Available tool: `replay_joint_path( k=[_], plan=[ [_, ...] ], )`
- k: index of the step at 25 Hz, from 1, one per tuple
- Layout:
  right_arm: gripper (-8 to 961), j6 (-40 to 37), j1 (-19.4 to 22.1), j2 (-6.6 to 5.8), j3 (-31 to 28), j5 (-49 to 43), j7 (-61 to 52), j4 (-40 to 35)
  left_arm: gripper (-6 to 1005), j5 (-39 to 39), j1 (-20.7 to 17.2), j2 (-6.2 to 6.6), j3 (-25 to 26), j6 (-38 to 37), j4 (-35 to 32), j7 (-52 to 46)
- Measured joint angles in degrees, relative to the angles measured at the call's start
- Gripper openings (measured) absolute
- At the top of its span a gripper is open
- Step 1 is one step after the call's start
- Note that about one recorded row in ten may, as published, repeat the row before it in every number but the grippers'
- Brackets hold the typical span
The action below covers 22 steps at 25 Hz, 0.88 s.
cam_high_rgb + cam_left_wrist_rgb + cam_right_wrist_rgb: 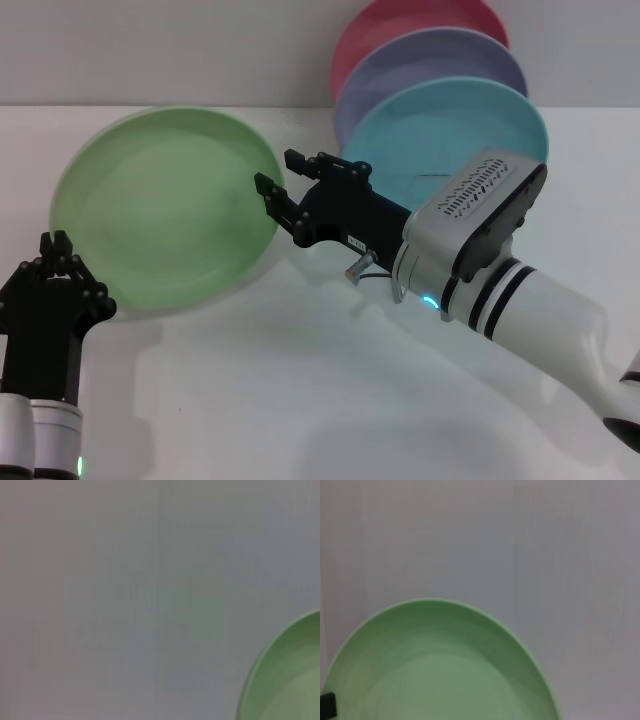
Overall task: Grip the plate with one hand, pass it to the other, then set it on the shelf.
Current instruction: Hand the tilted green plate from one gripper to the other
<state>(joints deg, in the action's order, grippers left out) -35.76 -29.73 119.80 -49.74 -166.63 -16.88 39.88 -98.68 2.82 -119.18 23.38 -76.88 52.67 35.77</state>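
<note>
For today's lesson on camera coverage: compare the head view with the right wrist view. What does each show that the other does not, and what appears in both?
Only the head view shows both grippers: the left gripper at the green plate's near-left rim, the right gripper at its right rim. It also shows the turquoise plate, lavender plate and pink plate standing behind. Only the right wrist view shows the plate's inner surface close up. Both show the green plate and the white table.

No text, brand, number or sign can be read anywhere. The only candidate is a small white label [354, 241] on the black body of the right gripper [280, 185], and its marks are too small to make out.
</note>
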Motion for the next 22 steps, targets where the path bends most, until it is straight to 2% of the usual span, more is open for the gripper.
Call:
replay_joint_path(
  k=[9, 22],
  plan=[
    [274, 0.00, -0.38, 0.01, 0.00, 0.00, 0.00, -0.64, 30, 0.00, 0.21, 0.00, -0.36, -0.02, -0.02, 0.00],
    [251, -0.01, -0.53, 0.09, 0.00, 0.69, 0.00, -1.05, 30, -0.03, 0.52, 0.00, -0.64, -0.06, -0.29, 0.00]
  ],
)
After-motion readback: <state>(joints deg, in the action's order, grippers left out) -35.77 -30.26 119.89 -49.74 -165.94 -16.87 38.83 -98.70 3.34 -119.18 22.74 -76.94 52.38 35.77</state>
